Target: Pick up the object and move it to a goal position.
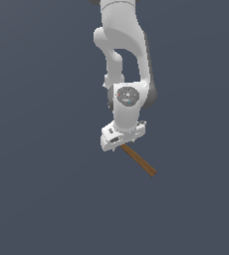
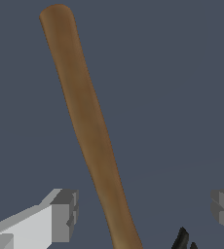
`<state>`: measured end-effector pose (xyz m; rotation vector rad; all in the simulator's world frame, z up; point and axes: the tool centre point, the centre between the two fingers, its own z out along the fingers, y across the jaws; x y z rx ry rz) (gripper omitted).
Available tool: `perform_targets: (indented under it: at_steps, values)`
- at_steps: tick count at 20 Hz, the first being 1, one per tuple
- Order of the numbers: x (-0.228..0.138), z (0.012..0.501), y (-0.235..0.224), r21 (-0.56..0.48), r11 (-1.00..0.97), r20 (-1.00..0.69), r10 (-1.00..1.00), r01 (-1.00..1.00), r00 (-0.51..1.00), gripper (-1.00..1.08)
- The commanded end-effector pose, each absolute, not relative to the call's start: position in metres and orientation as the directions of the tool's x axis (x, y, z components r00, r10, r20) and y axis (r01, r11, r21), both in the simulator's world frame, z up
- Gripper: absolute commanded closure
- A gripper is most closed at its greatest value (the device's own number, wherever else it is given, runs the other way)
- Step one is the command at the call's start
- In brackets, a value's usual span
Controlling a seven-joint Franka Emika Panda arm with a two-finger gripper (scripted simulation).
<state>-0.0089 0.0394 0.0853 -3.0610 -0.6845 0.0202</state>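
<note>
The white gripper (image 1: pixel 120 145) points down over the plain dark floor (image 1: pixel 42 199). Its fingers (image 2: pixel 64 216) are spread wide apart, one on each side of the brown stick (image 1: pixel 139 160). They do not touch the stick, which pokes out from under the gripper.

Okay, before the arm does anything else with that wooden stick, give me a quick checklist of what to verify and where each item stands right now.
1. Stick between the fingers: ok. In the wrist view the wooden stick runs through the gap, with one finger on each side.
2. Claw open wide enough: ok. Both fingers stand apart from the stick.
3. Claw over the stick: ok. In the exterior view the claw covers one end.
4. Grasp near the middle: not ok. Most of the stick sticks out to one side.
5. Claw low enough to close: cannot tell.
6. Goal position: cannot tell; no marker shows.
</note>
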Motion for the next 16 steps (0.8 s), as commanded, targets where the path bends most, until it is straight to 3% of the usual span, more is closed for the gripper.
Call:
perform_targets:
  at_steps: [1, 16]
  values:
    - [-0.008, 0.078, 0.044, -0.004, -0.879, -0.007, 0.478, 0.478, 0.878, -0.92]
    - [-0.008, 0.062, 0.051, -0.001, -0.832, -0.001, 0.554, 0.554, 0.832, -0.92]
